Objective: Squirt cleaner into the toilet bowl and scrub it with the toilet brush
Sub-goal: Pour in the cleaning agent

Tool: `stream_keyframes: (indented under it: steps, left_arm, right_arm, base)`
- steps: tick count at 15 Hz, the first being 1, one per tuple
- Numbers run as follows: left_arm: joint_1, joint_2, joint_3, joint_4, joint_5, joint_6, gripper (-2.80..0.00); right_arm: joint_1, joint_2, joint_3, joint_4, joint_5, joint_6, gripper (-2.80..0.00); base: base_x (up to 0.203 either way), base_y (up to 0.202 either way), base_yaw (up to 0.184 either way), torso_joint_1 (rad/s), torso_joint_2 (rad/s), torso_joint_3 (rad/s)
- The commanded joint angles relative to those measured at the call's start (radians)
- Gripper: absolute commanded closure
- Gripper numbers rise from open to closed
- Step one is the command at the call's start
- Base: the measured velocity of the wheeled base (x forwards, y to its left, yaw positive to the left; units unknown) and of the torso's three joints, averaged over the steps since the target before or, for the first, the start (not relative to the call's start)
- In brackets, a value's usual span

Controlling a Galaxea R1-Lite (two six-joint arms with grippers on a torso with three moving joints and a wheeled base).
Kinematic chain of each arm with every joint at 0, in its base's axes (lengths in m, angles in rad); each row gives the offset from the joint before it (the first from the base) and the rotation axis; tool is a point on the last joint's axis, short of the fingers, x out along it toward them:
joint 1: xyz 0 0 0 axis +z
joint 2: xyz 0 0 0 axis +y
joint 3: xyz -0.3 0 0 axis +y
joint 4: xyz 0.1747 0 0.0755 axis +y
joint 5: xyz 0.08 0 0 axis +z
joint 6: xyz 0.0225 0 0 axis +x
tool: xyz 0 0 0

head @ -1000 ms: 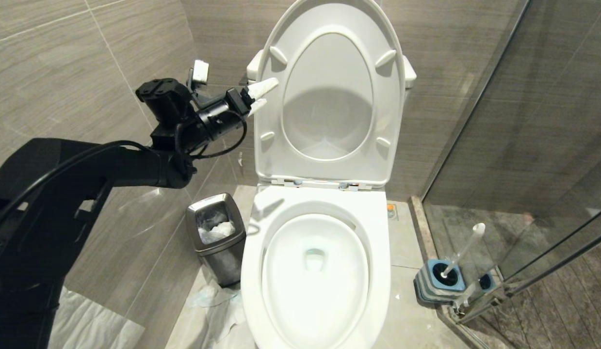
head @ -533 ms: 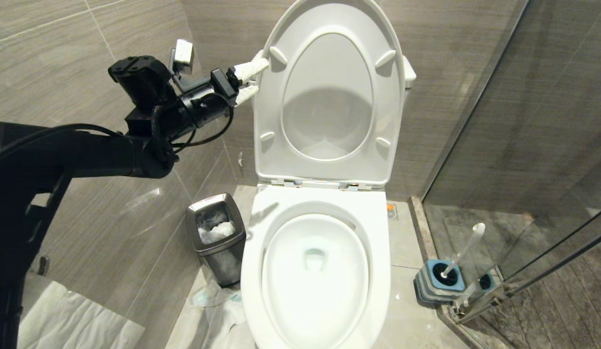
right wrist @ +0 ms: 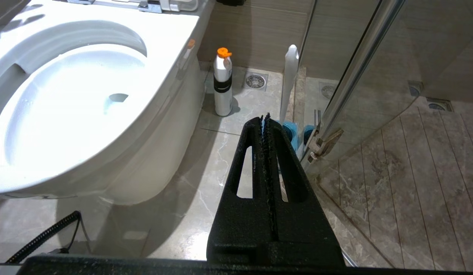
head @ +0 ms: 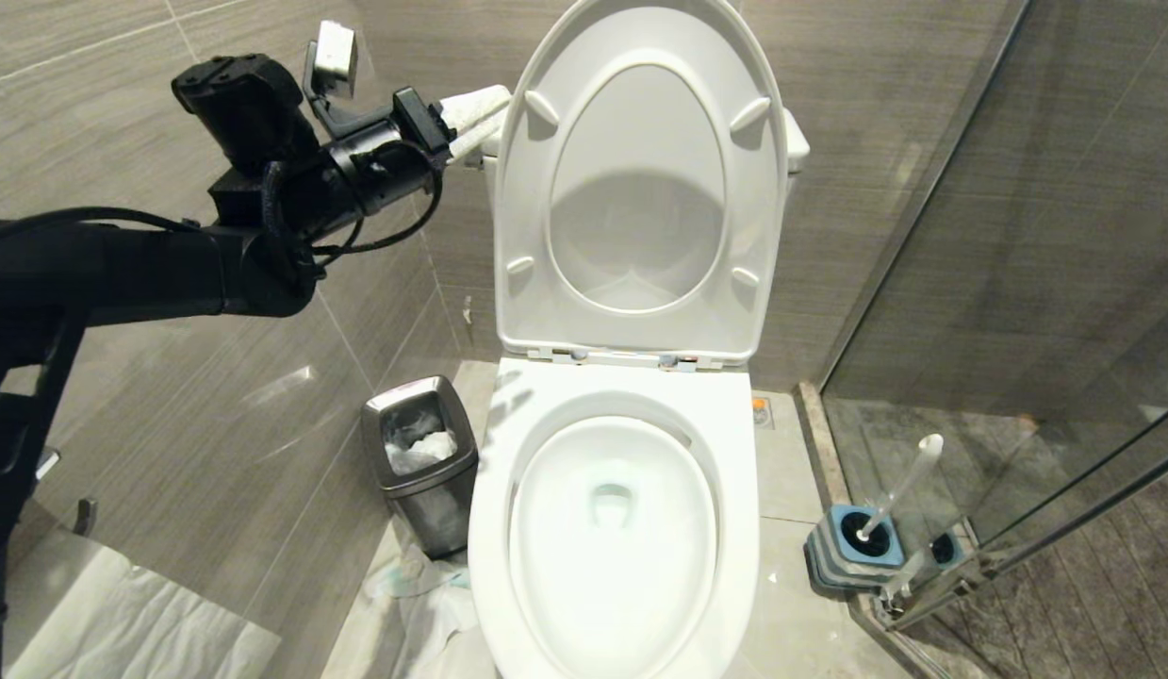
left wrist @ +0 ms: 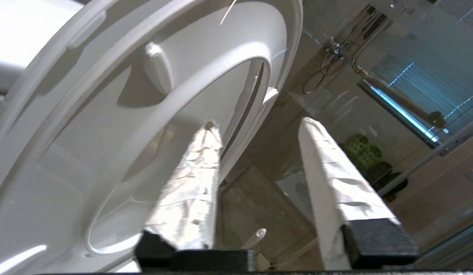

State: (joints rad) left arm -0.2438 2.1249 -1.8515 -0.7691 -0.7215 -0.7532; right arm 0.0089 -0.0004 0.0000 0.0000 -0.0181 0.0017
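The toilet bowl (head: 734, 528) is white, with its seat and lid (head: 640, 179) standing upright. Its water (head: 612, 500) looks faintly turquoise. My left gripper (head: 495, 109) is raised at the lid's upper left edge by the tank, its white-wrapped fingers (left wrist: 190, 191) apart. The seat's rim (left wrist: 255, 95) lies just beyond them, and nothing is held. The toilet brush (head: 902, 486) leans in its blue-topped holder (head: 857, 547) on the floor, right of the bowl. A white bottle with an orange cap (right wrist: 223, 86) stands beside the bowl. My right gripper (right wrist: 265, 117) hangs shut and empty above the floor near the brush (right wrist: 289, 76).
A steel waste bin (head: 419, 462) with crumpled paper stands left of the bowl, and white paper (head: 423, 604) lies on the floor before it. A glass shower screen (head: 1017, 283) closes off the right side. Tiled walls are close behind and to the left.
My left arm has lifted the gripper up along the left edge of the raised seat toward the tank. Its fingers have drawn closer together. Nothing else has moved.
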Motion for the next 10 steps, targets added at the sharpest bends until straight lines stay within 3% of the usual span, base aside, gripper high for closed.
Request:
stream_keyframes:
  steps: [1,3,5,6,10]
  left_arm:
    - [-0.006,-0.001,-0.064,0.038,0.001,0.029,0.00]
    - [-0.013,-0.014,-0.095,0.148,0.009,0.092,0.00]
    - [-0.024,-0.014,-0.096,0.246,0.062,0.235,0.00]
    - [-0.042,-0.009,-0.097,0.273,0.100,0.276,0.00]
    - [-0.100,0.054,-0.100,0.274,0.264,0.427,0.00]
  right_arm:
    - [0.000,0.000,0.002,0.000,0.000,0.000,0.00]
    - [0.000,0.000,0.002,0.000,0.000,0.000,0.00]
    - [0.000,0.000,0.002,0.001,0.000,0.000,0.00]
    - [0.000,0.000,0.002,0.000,0.000,0.000,0.00]
    - [0.000,0.000,0.002,0.000,0.000,0.000,0.00]
  base:
    - [0.000,0.000,0.000,0.000,0.00,0.000]
    - [0.000,0.000,0.000,0.000,0.00,0.000]
    - [0.000,0.000,0.000,0.000,0.00,0.000]
    - [0.000,0.000,0.000,0.000,0.00,0.000]
    - [0.000,0.000,0.000,0.000,0.00,0.000]
